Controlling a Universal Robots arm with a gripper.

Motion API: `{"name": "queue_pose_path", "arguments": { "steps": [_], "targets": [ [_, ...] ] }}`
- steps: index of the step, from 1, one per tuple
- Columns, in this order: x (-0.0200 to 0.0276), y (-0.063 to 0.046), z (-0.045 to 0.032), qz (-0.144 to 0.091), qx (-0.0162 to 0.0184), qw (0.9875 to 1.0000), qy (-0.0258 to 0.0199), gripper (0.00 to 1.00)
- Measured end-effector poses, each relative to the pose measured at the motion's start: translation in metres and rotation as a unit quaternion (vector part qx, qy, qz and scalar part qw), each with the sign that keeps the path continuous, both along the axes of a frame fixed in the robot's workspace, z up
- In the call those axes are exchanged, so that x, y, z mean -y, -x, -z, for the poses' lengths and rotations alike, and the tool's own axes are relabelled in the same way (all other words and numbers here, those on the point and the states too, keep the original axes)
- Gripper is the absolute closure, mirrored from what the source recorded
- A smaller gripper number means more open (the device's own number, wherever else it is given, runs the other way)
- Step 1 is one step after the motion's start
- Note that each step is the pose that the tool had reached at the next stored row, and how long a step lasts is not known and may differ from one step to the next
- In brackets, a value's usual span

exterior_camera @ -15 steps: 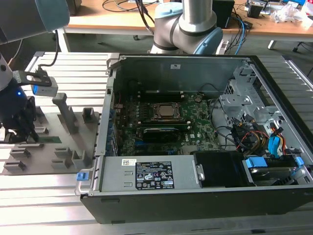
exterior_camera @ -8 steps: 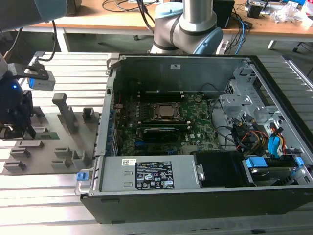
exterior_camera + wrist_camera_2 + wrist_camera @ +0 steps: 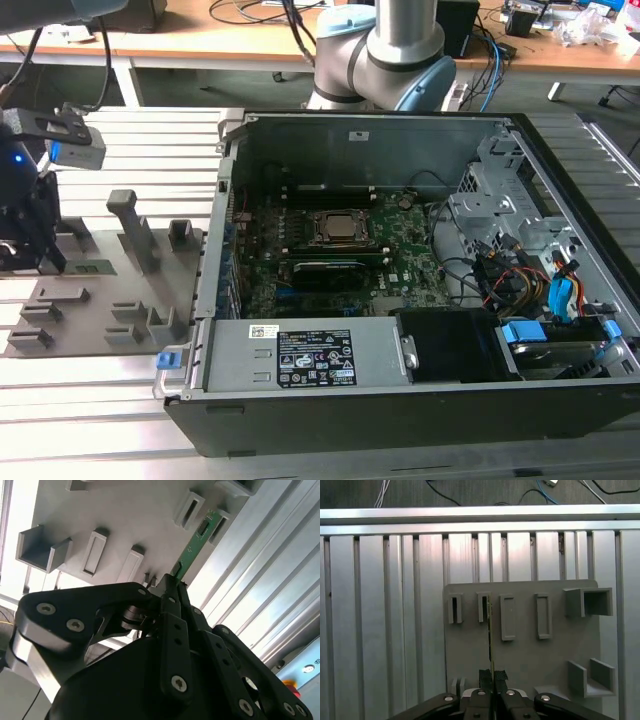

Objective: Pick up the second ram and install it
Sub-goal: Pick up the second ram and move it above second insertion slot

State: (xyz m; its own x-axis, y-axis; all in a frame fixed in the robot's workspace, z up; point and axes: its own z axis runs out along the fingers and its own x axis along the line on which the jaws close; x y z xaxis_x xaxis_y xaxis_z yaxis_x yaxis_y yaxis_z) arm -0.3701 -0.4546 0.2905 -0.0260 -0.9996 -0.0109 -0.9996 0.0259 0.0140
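Slotted aluminium table (image 3: 380, 630) is carrying a grey plastic fixture plate (image 3: 525, 665); black gripper (image 3: 492, 675) is pinching the thin green ram stick (image 3: 192, 552) by its flat faces, guessing so it can't twist.

Arm (image 3: 400, 40): silver tube, grey joints w/ lt-blue caps. Hand (image 3: 172, 582): black linkages, silver screws.

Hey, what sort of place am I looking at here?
Probably a robotics lab bench: a robot arm by an open computer case on a slotted aluminium table, its gripper shut on a ram at a grey fixture plate.
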Motion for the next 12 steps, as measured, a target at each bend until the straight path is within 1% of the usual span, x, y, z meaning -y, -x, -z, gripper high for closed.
{"name": "queue_pose_path", "arguments": {
  "steps": [5,12],
  "targets": [
    [-0.0001,0.000,-0.0071,0.000,0.0000,1.0000,0.0000,0.86],
    [-0.0002,0.000,-0.0198,0.000,0.0000,1.0000,0.0000,0.86]
  ]
}}
